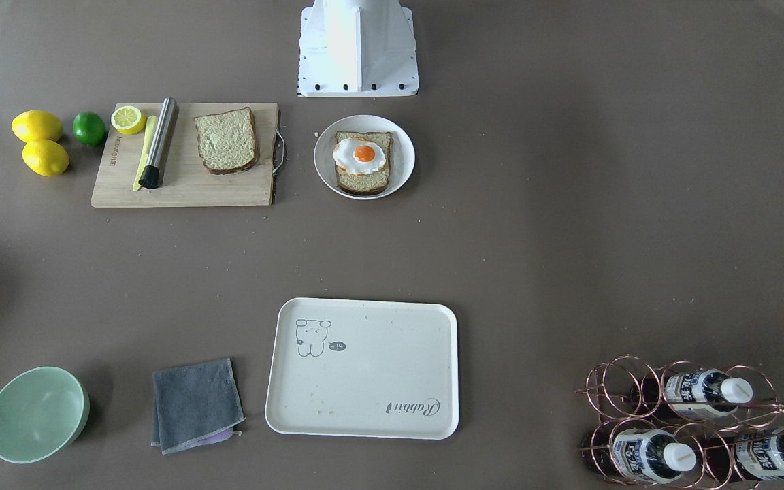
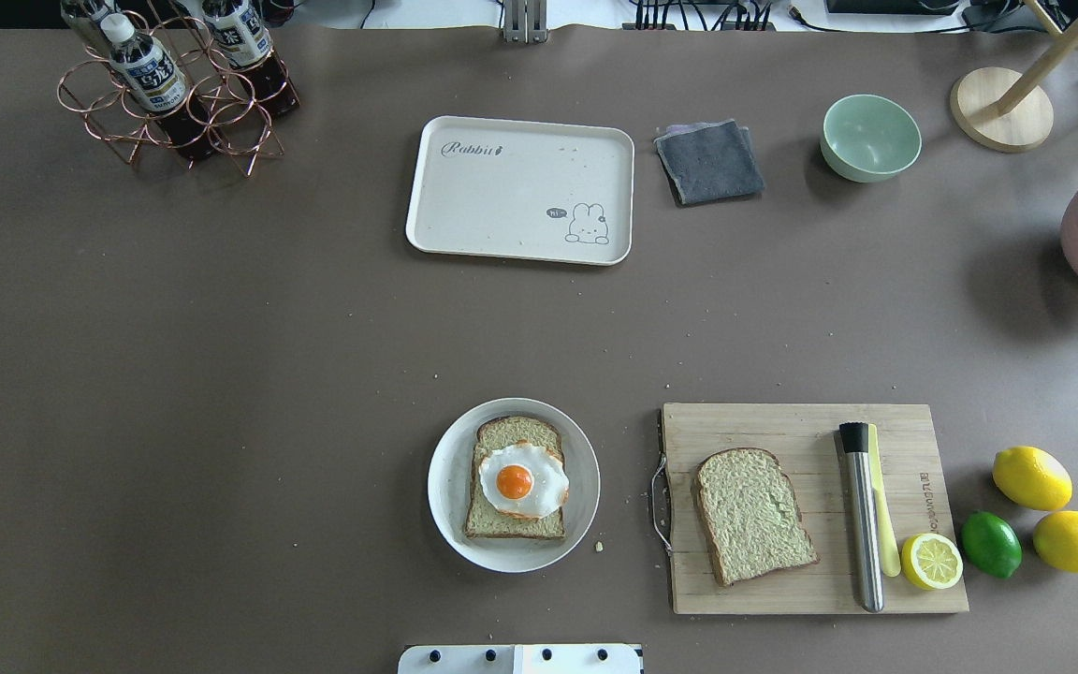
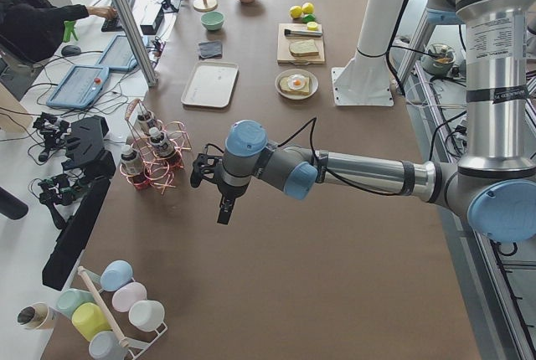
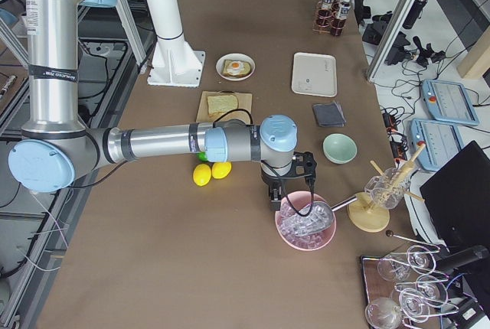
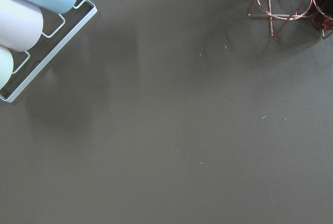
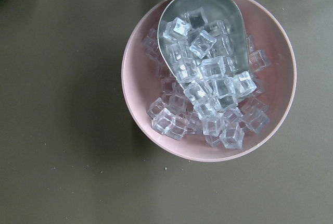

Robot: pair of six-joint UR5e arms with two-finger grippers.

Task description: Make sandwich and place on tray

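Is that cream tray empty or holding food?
Empty. The tray shows only its printed drawing; the egg-topped bread sits on the plate.

Cream tray (image 1: 378,371), speckled tan bread (image 1: 227,139)

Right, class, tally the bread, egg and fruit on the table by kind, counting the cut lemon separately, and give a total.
Bread slices: 2
Fried egg: 1
Whole lemons: 2
Lemon half: 1
Lime: 1
Total: 7
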